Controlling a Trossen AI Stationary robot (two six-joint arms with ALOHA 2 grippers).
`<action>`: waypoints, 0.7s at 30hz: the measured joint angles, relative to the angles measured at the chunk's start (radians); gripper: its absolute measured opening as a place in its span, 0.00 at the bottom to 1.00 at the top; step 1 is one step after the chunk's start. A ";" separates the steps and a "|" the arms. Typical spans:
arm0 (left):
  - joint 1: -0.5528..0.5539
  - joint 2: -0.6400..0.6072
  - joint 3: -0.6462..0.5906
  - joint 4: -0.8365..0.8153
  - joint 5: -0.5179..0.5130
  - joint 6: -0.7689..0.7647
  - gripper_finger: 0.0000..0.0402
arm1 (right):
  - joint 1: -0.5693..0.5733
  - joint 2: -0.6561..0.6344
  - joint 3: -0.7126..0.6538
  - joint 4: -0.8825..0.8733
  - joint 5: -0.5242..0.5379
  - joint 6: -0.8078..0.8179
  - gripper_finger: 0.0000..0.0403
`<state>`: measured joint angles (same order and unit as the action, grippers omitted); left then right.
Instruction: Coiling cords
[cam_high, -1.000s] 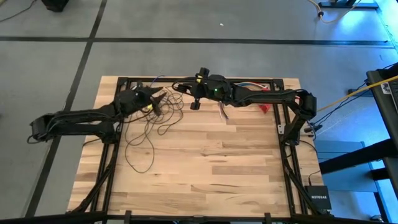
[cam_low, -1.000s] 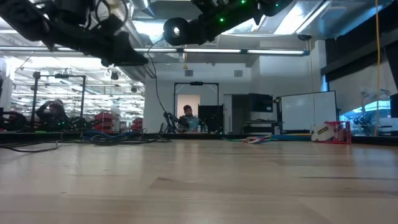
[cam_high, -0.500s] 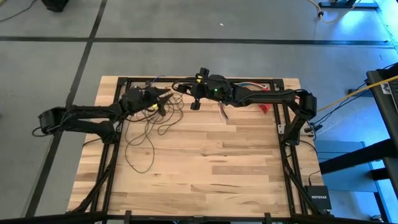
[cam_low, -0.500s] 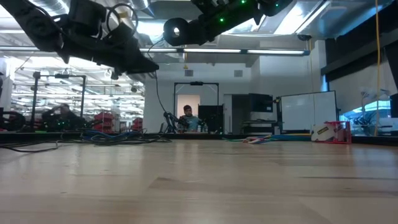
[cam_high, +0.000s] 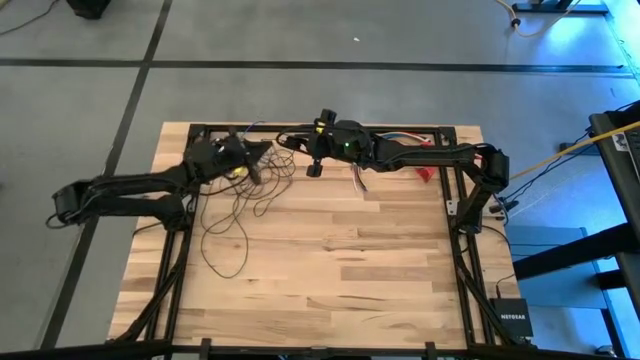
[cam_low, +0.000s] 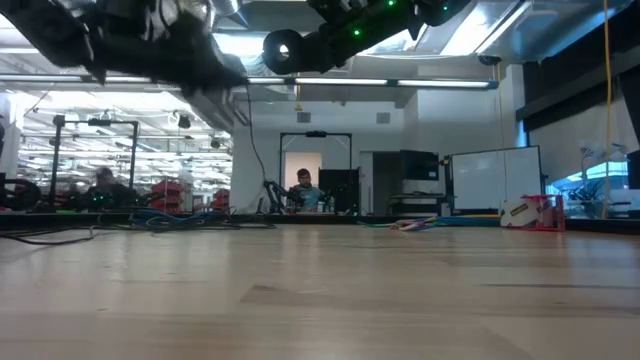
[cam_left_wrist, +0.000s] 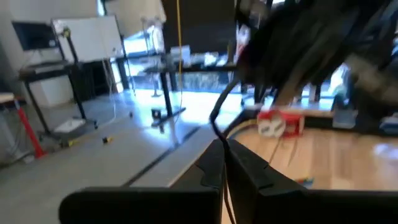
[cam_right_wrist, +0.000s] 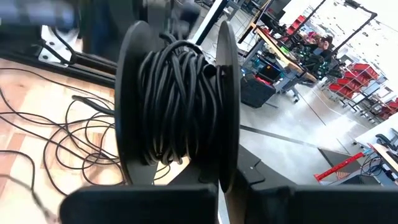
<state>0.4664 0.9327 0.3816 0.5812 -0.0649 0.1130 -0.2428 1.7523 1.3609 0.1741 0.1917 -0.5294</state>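
Observation:
The cords are one thin dark wire. Part of it is wound on a black spool (cam_right_wrist: 180, 106), and the rest lies in loose loops (cam_high: 240, 212) on the wooden table (cam_high: 380, 270). My right gripper (cam_right_wrist: 219, 186) is shut on the spool above the table's far middle (cam_high: 318, 143). My left gripper (cam_left_wrist: 222, 152), left of the spool (cam_high: 257, 157) and above the loops, is shut on the wire. The low view shows it (cam_low: 215, 82) high above the table, with the wire (cam_low: 250, 140) hanging beside it. My left gripper pinches a single strand of the wire (cam_left_wrist: 221, 138) between its two fingers, which point about level toward the spool. The strand runs on from the fingertips, up and away toward my right arm (cam_left_wrist: 292, 43). My right gripper holds the spool by the rim of one flange (cam_right_wrist: 227, 155), which stands between its two fingers. The spool is lifted clear of the table, its wound wire (cam_right_wrist: 177, 112) ahead of the fingers.
A red object (cam_high: 426, 173) and short multicoloured wires (cam_high: 357, 180) lie at the far right under my right arm. Dark frame rails (cam_high: 180, 250) run along the table's sides. The near half of the table is bare wood. A yellow cable (cam_high: 560, 155) runs off the table's right.
My left gripper has shut on the wire and risen a little, tipping up to about level. The spool and my right gripper have kept still.

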 joint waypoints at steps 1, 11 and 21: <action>-0.007 -0.032 0.014 -0.029 -0.001 0.001 0.01 | 0.000 0.000 0.000 0.000 0.000 0.000 0.01; -0.163 -0.105 0.183 -0.158 -0.020 0.049 0.00 | 0.000 0.000 0.000 0.002 0.000 0.000 0.01; -0.321 0.136 0.334 -0.161 -0.138 0.129 0.00 | 0.000 0.000 0.000 0.002 0.008 0.010 0.01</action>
<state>0.1452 1.0691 0.7154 0.4198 -0.2031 0.2417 -0.2424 1.7523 1.3609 0.1761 0.1997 -0.5197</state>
